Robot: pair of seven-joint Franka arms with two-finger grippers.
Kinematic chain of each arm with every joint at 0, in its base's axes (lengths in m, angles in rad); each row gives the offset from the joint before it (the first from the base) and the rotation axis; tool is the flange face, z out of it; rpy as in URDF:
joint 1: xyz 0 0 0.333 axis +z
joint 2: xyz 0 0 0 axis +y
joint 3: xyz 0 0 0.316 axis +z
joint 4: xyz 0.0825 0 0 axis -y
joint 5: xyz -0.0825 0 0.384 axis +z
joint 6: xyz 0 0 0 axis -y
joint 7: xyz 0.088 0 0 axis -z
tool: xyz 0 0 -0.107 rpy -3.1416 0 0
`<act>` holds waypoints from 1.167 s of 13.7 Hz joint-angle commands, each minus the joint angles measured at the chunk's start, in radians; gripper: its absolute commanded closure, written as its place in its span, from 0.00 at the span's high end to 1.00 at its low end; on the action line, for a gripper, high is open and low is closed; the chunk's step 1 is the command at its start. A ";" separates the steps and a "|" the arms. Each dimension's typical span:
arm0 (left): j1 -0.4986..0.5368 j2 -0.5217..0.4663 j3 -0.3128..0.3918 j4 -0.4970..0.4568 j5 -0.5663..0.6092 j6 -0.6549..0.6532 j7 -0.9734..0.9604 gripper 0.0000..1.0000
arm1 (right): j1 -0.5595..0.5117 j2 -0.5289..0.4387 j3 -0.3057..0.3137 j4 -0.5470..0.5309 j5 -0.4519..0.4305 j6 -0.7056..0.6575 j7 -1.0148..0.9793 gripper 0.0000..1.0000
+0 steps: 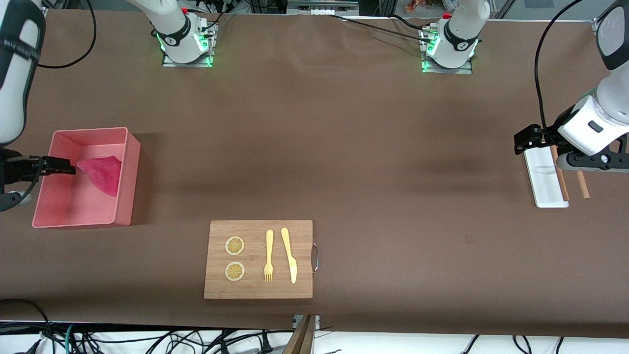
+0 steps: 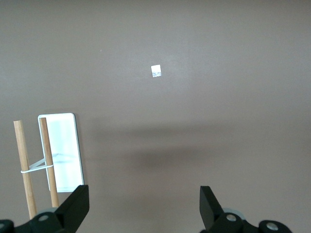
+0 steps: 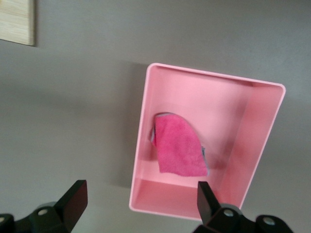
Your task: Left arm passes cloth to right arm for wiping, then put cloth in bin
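Note:
The crimson-pink cloth (image 1: 104,173) lies crumpled inside the salmon-pink bin (image 1: 125,196), against one long wall, at the right arm's end of the table. My right gripper (image 1: 72,168) hangs over the bin, open and holding nothing. The right wrist view looks down on the cloth (image 3: 179,150) in the bin (image 3: 262,126), with the right gripper (image 3: 141,194) spread wide over the bin's short wall. My left gripper (image 1: 522,145) waits open over the table at the left arm's end. Nothing sits between the fingers of the left gripper (image 2: 144,199).
A wooden board (image 1: 258,290) with two lemon slices, a yellow fork (image 1: 269,255) and a yellow knife (image 1: 289,254) lies nearer the front camera. A flat white tray (image 1: 545,182) and chopsticks (image 1: 582,184) lie under the left arm.

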 commanded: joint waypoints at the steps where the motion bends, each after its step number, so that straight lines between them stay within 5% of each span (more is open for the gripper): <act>1: -0.001 0.016 -0.001 0.036 -0.008 -0.021 -0.004 1.00 | -0.112 -0.123 0.267 -0.036 -0.108 -0.039 0.279 1.00; 3: -0.001 0.014 -0.001 0.034 -0.008 -0.021 -0.006 1.00 | -0.183 -0.175 0.396 -0.054 -0.113 -0.050 0.412 1.00; 5: 0.000 0.016 -0.001 0.036 -0.008 -0.021 -0.004 1.00 | -0.241 -0.244 0.456 -0.097 -0.128 -0.041 0.414 1.00; 9: 0.003 0.019 -0.001 0.034 -0.008 -0.021 -0.004 1.00 | -0.287 -0.350 0.498 -0.126 -0.135 -0.044 0.408 1.00; 16: 0.002 0.020 -0.001 0.036 -0.008 -0.021 -0.006 1.00 | -0.277 -0.333 0.501 -0.107 -0.173 -0.107 0.408 1.00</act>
